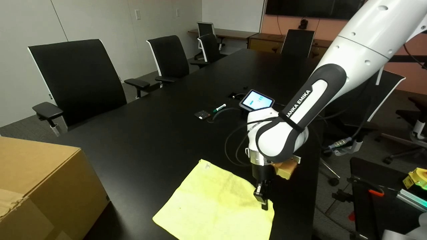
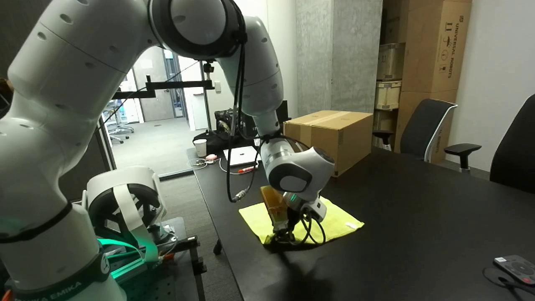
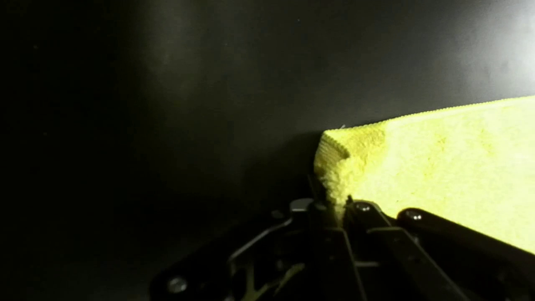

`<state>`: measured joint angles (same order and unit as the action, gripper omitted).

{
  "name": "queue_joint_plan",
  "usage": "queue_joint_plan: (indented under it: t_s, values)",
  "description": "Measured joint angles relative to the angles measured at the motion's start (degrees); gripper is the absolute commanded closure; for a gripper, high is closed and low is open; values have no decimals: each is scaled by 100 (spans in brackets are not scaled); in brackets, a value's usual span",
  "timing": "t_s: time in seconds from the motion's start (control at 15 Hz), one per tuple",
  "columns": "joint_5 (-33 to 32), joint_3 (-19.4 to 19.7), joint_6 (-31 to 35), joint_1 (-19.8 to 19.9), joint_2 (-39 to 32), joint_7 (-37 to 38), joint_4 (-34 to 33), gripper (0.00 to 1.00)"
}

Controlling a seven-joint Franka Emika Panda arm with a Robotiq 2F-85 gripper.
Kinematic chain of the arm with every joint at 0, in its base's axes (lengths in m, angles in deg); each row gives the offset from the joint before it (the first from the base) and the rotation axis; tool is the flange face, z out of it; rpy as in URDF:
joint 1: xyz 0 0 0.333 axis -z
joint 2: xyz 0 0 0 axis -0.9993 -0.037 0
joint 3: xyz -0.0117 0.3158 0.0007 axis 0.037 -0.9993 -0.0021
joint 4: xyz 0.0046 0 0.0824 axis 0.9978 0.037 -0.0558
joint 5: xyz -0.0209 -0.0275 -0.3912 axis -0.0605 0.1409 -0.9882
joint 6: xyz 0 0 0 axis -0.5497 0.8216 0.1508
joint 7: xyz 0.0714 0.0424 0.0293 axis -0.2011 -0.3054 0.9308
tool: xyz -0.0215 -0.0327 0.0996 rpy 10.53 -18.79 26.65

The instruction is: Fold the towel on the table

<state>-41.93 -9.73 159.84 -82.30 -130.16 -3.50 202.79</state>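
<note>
Box point(image 1: 56, 190), brown cardboard with a taped top, stood left of the towel point(image 1: 206, 203) in an exterior view, while black office chairs point(image 1: 168, 56) stood well beyond the towel, also toward the left. The towel itself, bright yellow and spread mostly flat, lay on a long black table point(image 1: 146, 146). Beyond the towel, in order from the left, were a small dark device point(image 1: 202, 115), a green-and-white marker point(image 1: 219, 108) and a tablet point(image 1: 256, 101) with a lit screen. Above the towel's right corner was a white robot arm point(image 1: 363, 46), its black gripper point(image 3: 334, 205) clamped on the towel. In the wrist view, the towel was bunched and creased near that corner, where it ran between the fingertips point(image 3: 365, 209). Farther right of the towel, past the table's edge, stood a low dark stand point(image 1: 373, 168) bearing a yellow object point(image 1: 417, 178) too unclear to name.
</note>
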Motion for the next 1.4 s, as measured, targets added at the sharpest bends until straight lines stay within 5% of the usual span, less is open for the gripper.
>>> queue_joint_plan:
  t_s: [0.73, 1.4]
  values:
    - [-188, 184, -752, -413, 280, 51, -391, 94]
    - [-179, 432, -1943, -457, -258, 412, -2218, 94]
